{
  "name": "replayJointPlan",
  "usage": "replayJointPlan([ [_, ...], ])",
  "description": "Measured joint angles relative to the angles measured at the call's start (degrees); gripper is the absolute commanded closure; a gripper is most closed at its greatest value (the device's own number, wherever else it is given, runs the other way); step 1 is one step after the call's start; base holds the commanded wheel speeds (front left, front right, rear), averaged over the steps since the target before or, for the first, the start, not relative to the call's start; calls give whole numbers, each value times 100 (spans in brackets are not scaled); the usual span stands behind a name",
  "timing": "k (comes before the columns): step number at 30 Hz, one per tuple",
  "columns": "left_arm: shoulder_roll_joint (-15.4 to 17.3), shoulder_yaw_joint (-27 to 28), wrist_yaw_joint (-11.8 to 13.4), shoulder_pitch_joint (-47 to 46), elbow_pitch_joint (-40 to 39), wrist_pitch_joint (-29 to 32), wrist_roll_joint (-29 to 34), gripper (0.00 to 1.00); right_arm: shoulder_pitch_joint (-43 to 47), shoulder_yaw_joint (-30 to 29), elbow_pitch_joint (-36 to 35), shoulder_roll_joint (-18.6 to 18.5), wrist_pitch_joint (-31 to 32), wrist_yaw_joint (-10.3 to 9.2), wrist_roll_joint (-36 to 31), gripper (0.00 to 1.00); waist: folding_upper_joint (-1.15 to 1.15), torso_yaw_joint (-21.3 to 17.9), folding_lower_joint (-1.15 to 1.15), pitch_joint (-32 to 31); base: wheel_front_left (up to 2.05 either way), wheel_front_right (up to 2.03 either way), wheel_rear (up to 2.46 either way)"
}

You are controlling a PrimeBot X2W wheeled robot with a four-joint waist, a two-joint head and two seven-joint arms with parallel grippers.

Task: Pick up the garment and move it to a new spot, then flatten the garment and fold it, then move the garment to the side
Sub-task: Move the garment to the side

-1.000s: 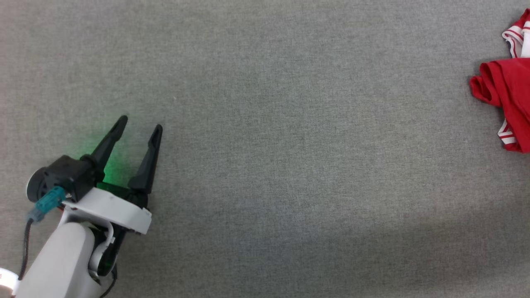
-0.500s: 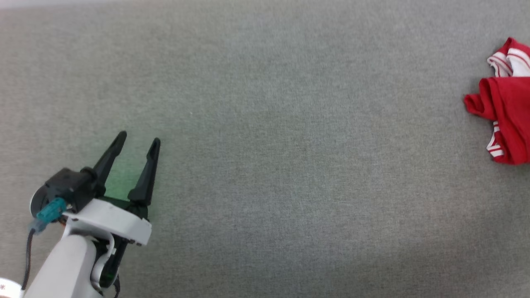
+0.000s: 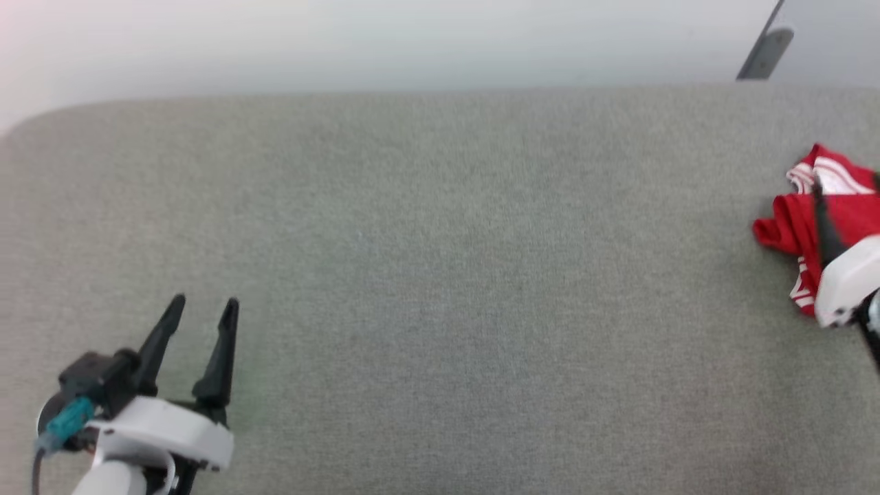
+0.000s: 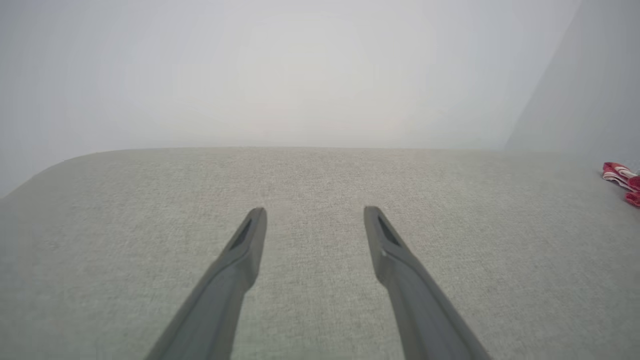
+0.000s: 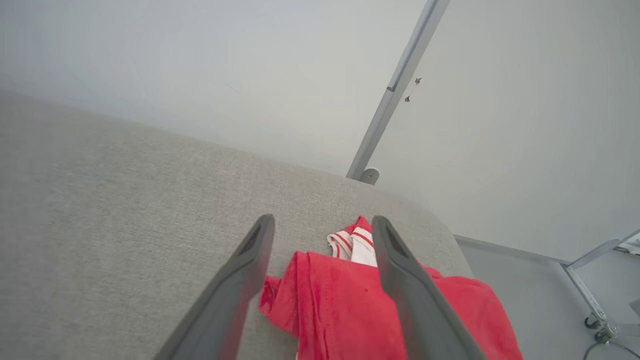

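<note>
We hold nothing: right gripper [image 5: 322, 218] spread above the crumpled garment [image 5: 340, 295], left gripper [image 3: 205, 299] spread too, well apart.

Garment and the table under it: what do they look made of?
Garment: soft knit cloth, probably jersey, matte red with white striped trim; it crumples in limp folds. Table: covered in grey woven fabric, matte, with a fine visible weave; what lies beneath the cover cannot be told.

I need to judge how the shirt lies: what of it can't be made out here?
- Right wrist view: the shirt runs off the bottom edge, partly behind the jaws of the right gripper.
- Head view: the right edge cuts it off.
- Left wrist view: a tiny sliver, too small.
</note>
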Motion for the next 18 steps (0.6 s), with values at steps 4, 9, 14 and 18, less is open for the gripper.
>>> replayJointPlan([
  [4, -37, 205, 0, 344, -15, 0, 44, 0, 416, -36, -245, 261, -204, 0, 30, 0, 0, 63, 0, -318, 0, 0, 0],
  [9, -86, 452, 0, 726, -7, 0, 135, 0, 1125, -124, -809, 534, -260, 0, 16, 0, 0, 122, 0, -694, 0, 0, 0],
  [14, -145, 624, 0, 1040, -93, 0, 143, 0, 1903, -365, -1855, 809, -266, 0, -68, 0, 0, 170, 0, -978, 0, 0, 0],
  [18, -190, 676, 0, 1246, -154, 0, 163, 0, 2551, -639, -2455, 1117, -266, 0, -186, 0, 0, 208, 0, -1094, 0, 0, 0],
])
